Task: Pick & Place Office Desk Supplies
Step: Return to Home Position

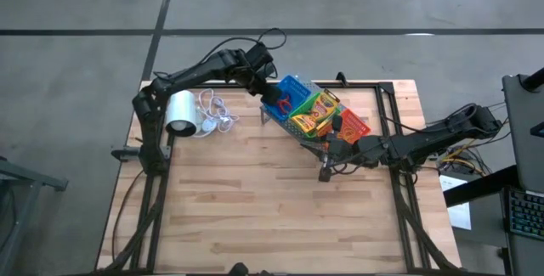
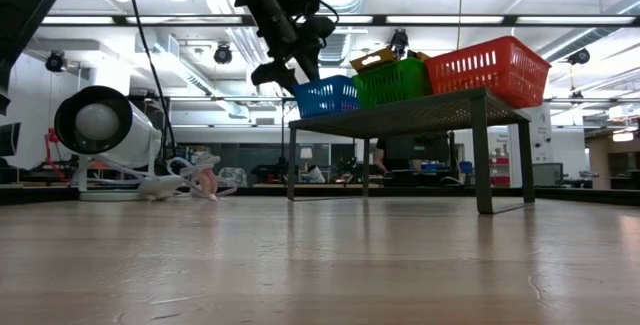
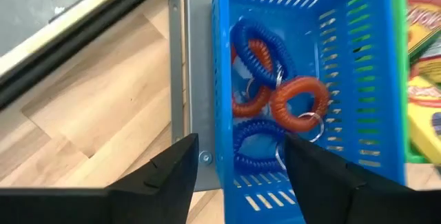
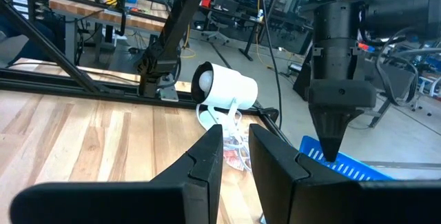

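The grey rack [image 2: 420,115] is standing on the wooden table [image 1: 255,216] between the two arms and is carrying three bins in a row. The blue bin [image 1: 296,85] is occupying the end nearest the left arm. The green bin [image 2: 392,83] is sitting in the middle, touching the blue one. The red-orange bin [image 2: 490,65] is occupying the other end.

Red and blue ring bands [image 3: 300,103] are lying tangled together on the floor of the blue bin. The yellow-and-green crayon boxes [image 1: 316,115] are resting in the green bin, with one corner showing above its rim in the low view.

The left gripper [image 3: 241,141] is hovering over the outer end of the blue bin. Its jaws are standing wide apart and are gripping nothing (in the low view the fingertips are sitting just above the bin's rim, not touching it).

The right gripper [image 4: 236,131] is hanging high above the table beside the red-orange end of the rack, pointing across toward the left arm. Its jaws are showing only a narrow gap, and nothing is sitting between them.

The white lamp [image 1: 183,113] and its cord [image 1: 217,116] are lying on the table near the left arm's base, well apart from the rack.
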Controlling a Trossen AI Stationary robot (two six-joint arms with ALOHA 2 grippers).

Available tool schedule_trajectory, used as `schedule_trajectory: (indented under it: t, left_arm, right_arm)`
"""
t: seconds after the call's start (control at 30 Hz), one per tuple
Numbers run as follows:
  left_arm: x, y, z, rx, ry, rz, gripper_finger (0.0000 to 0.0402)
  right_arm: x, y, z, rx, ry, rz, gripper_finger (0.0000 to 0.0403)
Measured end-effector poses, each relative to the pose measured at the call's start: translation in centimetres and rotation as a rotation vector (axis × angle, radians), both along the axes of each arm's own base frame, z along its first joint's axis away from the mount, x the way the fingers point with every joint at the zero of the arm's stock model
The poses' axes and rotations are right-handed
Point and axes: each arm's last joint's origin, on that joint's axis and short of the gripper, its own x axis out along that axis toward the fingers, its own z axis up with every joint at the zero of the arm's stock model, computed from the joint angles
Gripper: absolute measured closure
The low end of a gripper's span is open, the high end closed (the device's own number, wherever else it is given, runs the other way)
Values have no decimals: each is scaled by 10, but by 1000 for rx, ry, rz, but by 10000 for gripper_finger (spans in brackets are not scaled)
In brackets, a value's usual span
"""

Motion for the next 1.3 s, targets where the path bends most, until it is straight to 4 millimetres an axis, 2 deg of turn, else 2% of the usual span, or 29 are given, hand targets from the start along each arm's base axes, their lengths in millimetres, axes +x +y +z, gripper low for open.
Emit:
schedule_trajectory:
  t: [0.27,0.43,0.83,1.07,1.3]
  left_arm:
    - [-10,-5,20,55,-33,-44,190]
    - [-21,-14,41,111,-71,-94,190]
    - [-37,-59,82,329,-123,-333,192]
    - [-38,-96,81,464,-158,-432,192]
    - [-73,-124,65,576,-265,-497,192]
  right_arm:
    - [0,0,0,0,-1,0,335]
    - [0,0,0,0,-1,0,335]
    - [0,0,0,0,0,0,335]
    - [0,0,0,0,-1,0,335]
    - [0,0,0,0,0,0,335]
